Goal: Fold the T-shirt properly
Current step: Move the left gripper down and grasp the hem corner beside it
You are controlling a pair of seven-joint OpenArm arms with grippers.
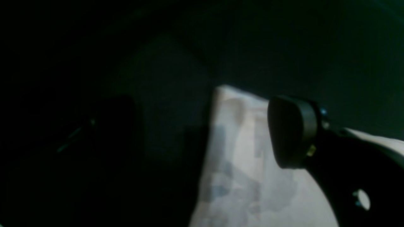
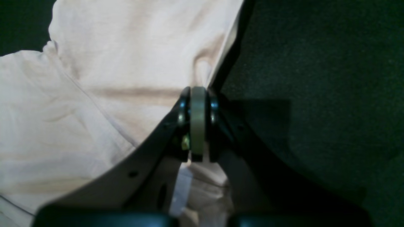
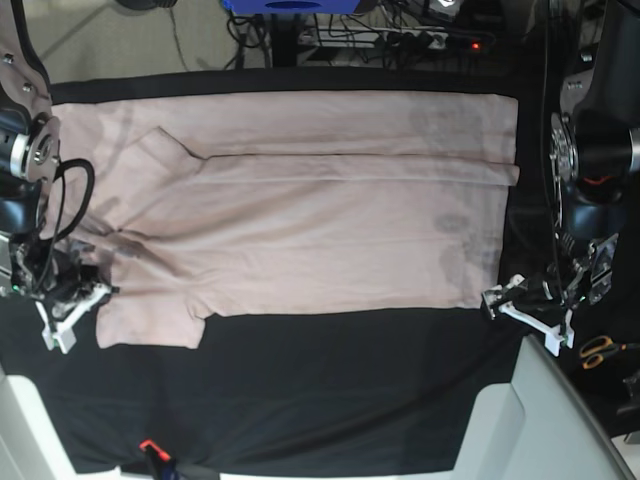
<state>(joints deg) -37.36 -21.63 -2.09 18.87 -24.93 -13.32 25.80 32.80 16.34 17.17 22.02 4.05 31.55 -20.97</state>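
The pale pink T-shirt [image 3: 300, 220] lies spread sideways on the black table cloth [image 3: 330, 390], with its far long edge folded over. My right gripper [image 2: 198, 94] is shut on the shirt's edge [image 2: 126, 63], with fabric bunched between its fingers. In the base view it [image 3: 72, 303] sits at the lower sleeve on the left. My left gripper [image 1: 205, 132] is open, its pad [image 1: 292, 132] over the shirt's corner [image 1: 236, 164]. In the base view it [image 3: 503, 300] is at the shirt's lower right corner.
Orange-handled scissors [image 3: 598, 350] lie at the right edge. A pale panel [image 3: 540, 420] stands at the lower right. A power strip with a red light [image 3: 480, 43] and cables lie beyond the table's far edge. A small orange item [image 3: 150, 447] is at the front edge.
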